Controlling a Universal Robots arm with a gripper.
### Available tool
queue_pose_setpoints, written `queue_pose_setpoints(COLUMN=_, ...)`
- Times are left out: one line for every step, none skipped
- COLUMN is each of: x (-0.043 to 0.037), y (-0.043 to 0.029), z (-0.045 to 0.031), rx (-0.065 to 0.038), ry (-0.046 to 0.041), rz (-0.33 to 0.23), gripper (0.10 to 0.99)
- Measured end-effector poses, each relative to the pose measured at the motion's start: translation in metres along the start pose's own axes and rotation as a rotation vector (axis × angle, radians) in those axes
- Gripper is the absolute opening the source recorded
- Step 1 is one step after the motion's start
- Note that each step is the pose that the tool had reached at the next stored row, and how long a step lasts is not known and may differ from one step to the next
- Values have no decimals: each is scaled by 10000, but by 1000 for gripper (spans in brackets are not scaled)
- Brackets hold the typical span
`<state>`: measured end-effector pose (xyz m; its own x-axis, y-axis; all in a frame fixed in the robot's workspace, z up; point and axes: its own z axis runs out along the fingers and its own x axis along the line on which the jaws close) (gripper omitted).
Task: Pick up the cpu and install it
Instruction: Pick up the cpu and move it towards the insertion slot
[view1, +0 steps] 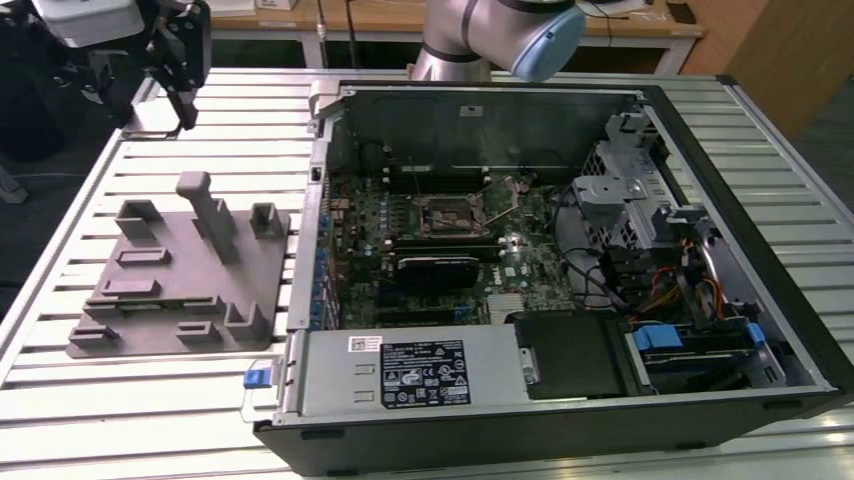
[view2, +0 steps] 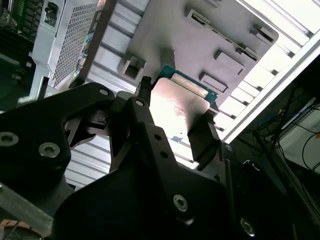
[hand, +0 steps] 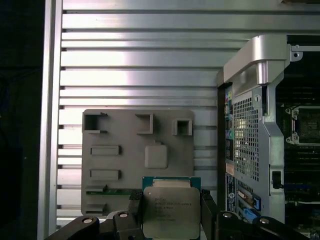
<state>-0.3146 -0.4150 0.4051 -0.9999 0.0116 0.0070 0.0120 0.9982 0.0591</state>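
Right, we've got the chip (hand: 167, 212) clenched in the gripper (hand: 171, 214), high above the grey holder (hand: 125, 165); pickup done, but the socket (view1: 447, 212) looks vacant, so installing remains.

Cpu (hand: 170, 212) partly hidden between the jaws

In the first wrist view the picture's edge cut off the cpu's far side between the jaws, and the chip covered the strip of the grey fixture (hand: 125, 150) just behind the jaws. In the second wrist view one black finger (view2: 150, 135) hid a corner of the cpu. In the exterior view the picture's edge cut off the gripper (view1: 180, 105) above its jaws.
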Motion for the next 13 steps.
queue_pose_setpoints(x=-20, y=0, z=0, rx=0, ry=0, rz=0, gripper=545)
queue_pose_setpoints(x=-40, y=1, z=-1, rx=0, ry=0, rz=1, gripper=545)
queue_pose_setpoints(x=-62, y=1, z=0, rx=0, ry=0, rz=0, gripper=545)
queue_pose_setpoints(x=-83, y=1, z=-1, rx=0, ry=0, rz=1, gripper=545)
queue_pose_setpoints(x=-104, y=1, z=-1, rx=1, ry=1, rz=1, gripper=545)
queue_pose_setpoints(x=-125, y=2, z=-2, rx=1, ry=2, rz=1, gripper=545)
queue_pose_setpoints(x=-145, y=2, z=-1, rx=1, ry=1, rz=1, gripper=545)
queue_pose_setpoints(x=-166, y=2, z=-2, rx=1, ry=1, rz=0, gripper=545)
queue_pose_setpoints(x=-187, y=2, z=-1, rx=0, ry=0, rz=0, gripper=545)
queue_pose_setpoints(x=-207, y=3, z=-2, rx=0, ry=0, rz=0, gripper=545)
queue_pose_setpoints(x=-227, y=3, z=-2, rx=0, ry=0, rz=0, gripper=545)
queue_pose_setpoints(x=-249, y=3, z=-2, rx=1, ry=1, rz=0, gripper=545)
queue_pose_setpoints(x=-268, y=3, z=-2, rx=0, ry=0, rz=0, gripper=545)
